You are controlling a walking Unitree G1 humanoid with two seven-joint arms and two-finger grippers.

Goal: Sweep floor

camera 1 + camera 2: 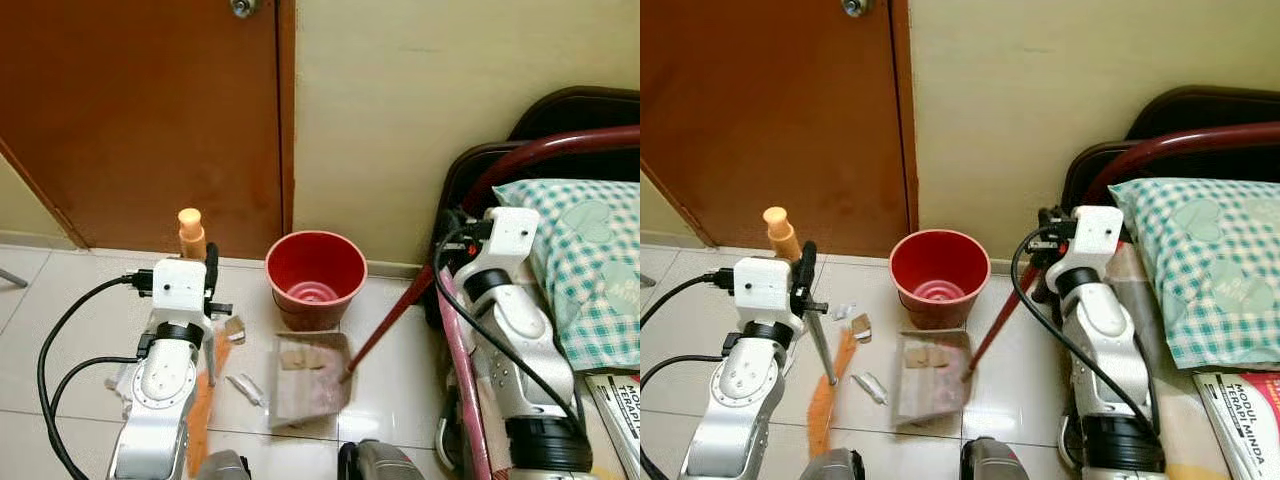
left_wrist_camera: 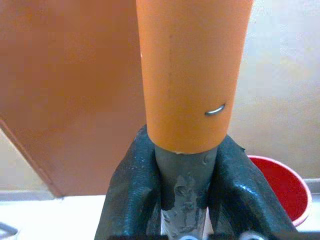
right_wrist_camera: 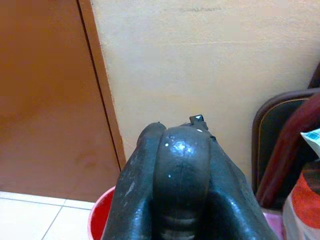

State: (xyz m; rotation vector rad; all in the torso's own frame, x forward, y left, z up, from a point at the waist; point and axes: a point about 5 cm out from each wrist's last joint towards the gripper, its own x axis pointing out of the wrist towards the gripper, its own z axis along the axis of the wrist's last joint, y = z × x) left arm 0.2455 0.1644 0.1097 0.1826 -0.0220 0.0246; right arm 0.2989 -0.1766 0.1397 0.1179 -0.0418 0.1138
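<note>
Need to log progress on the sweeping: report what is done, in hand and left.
Done: some scraps lie on the dustpan by the red bucket. In hand: the left gripper is shut on the broom, the right gripper on the dustpan handle. Left: loose litter on the floor beside the pan, then, likely, tipping the pan into the bucket.

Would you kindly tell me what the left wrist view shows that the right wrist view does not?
In the left wrist view, the left claw is shut on the broom handle, orange above a grey shaft. In the right wrist view, the right claw is shut on a dark rounded dustpan handle, with a dark chair back to one side. Both share the brown door, the cream wall and the red bucket.
</note>
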